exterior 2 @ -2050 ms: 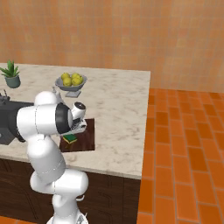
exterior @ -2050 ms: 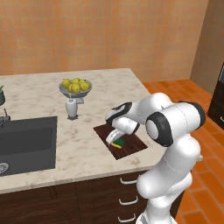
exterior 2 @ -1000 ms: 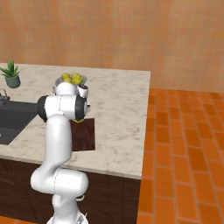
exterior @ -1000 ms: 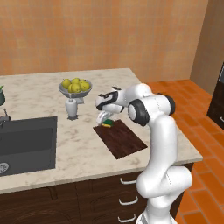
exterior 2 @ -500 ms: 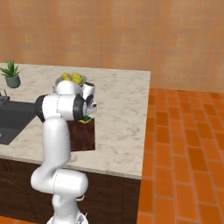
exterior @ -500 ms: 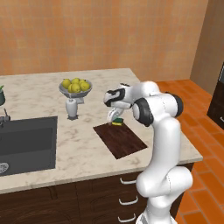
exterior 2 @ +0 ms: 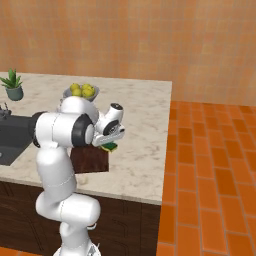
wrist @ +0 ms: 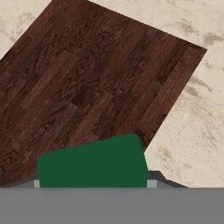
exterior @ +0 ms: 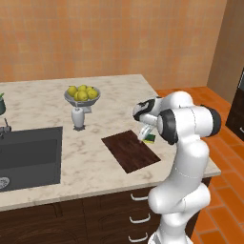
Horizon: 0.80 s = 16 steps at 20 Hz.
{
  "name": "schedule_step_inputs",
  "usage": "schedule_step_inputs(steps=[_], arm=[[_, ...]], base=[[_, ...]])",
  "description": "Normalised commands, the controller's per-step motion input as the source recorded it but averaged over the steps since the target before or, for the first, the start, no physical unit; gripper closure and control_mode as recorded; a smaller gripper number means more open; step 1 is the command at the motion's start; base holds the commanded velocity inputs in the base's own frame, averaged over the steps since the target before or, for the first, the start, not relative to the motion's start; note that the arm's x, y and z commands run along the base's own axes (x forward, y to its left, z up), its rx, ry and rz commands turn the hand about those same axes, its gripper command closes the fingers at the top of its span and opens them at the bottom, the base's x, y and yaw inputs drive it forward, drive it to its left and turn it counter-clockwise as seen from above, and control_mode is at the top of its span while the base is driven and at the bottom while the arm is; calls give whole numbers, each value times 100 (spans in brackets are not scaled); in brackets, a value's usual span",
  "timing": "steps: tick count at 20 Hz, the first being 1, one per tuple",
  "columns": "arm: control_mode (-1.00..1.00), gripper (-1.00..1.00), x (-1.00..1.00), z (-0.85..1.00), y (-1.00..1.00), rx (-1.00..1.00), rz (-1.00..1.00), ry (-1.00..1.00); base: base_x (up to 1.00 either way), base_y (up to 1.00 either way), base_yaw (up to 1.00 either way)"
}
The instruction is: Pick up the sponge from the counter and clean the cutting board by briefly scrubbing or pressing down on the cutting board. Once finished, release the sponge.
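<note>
A home kitchen. A beige marble counter [exterior: 95, 162] runs over dark wood cabinets [exterior: 105, 217] with white handles [exterior: 138, 196], and a dark sink [exterior: 28, 155] is sunk into it at the left. Just right of the sink stands a fruit bowl [exterior: 82, 97] of lemons; further right lies a wooden cutting board [exterior: 129, 150]. Behind the sink sits a small potted plant [exterior 2: 12, 85]. The floor [exterior 2: 210, 175] is orange tile, the wall [exterior: 109, 38] tan.
</note>
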Motion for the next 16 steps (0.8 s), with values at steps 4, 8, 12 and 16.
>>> schedule_step_inputs(steps=[4, 8, 12, 16], arm=[[-100, 100, -41, 0, -86, 0, 0, -3], [-100, 100, -4, 0, -84, 0, 0, 0], [-100, 100, 0, -1, -61, 0, 1, 3], [-100, -100, 4, -11, -20, 0, 4, 9]], base=[[0, 0, 0], [0, 0, 0], [0, 0, 0], [0, 0, 0]])
